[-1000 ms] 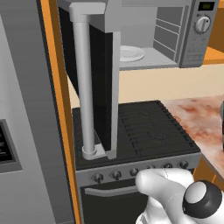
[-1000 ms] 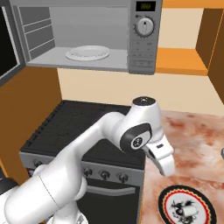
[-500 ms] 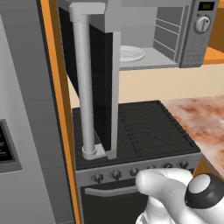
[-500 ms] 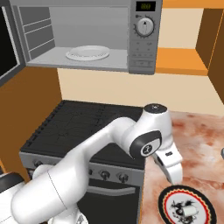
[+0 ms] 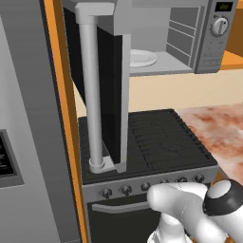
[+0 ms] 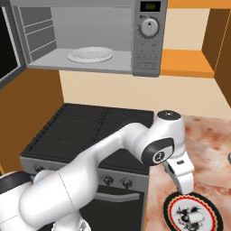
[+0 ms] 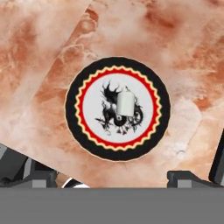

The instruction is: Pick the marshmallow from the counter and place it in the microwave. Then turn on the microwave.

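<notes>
One second has swung the arm rightward, off the stovetop [image 6: 85, 128] and out over the counter [image 6: 212, 144]: in the right base view the wrist, which sat near the stove's right edge, now hangs above the patterned plate [image 6: 176, 216] at the counter's front. The gripper [image 6: 182, 182] points down at that plate, its fingers [image 7: 188, 177] spread wide and holding nothing, no closer together than a second ago. In the hand view the plate [image 7: 87, 127] sits just above centre, black rim, red and yellow scalloped ring, white middle with a dark figure, and the marshmallow [image 7: 125, 105] lies on it as a stubby off-white cylinder, slightly toward 2 o'clock of the plate's middle. The right base view shows the same lump [image 6: 195, 218] on the plate, toward 5 o'clock of the gripper and still apart from it. Judgement: the approach is largely lined up and the pick not yet begun; what remains is a descent with a small correction so the lump ends between the fingers. It is small and round-sided, so it may roll or slip on the smooth plate if nudged off-centre. Farther back, at 11 o'clock of the arm, the microwave [image 6: 149, 58] stands with its door [image 5: 111, 90] swung open, a white plate [image 6: 90, 55] inside on the floor of the cavity, the dial [image 6: 149, 28] untouched by anything in view. The way in looks clear.
</notes>
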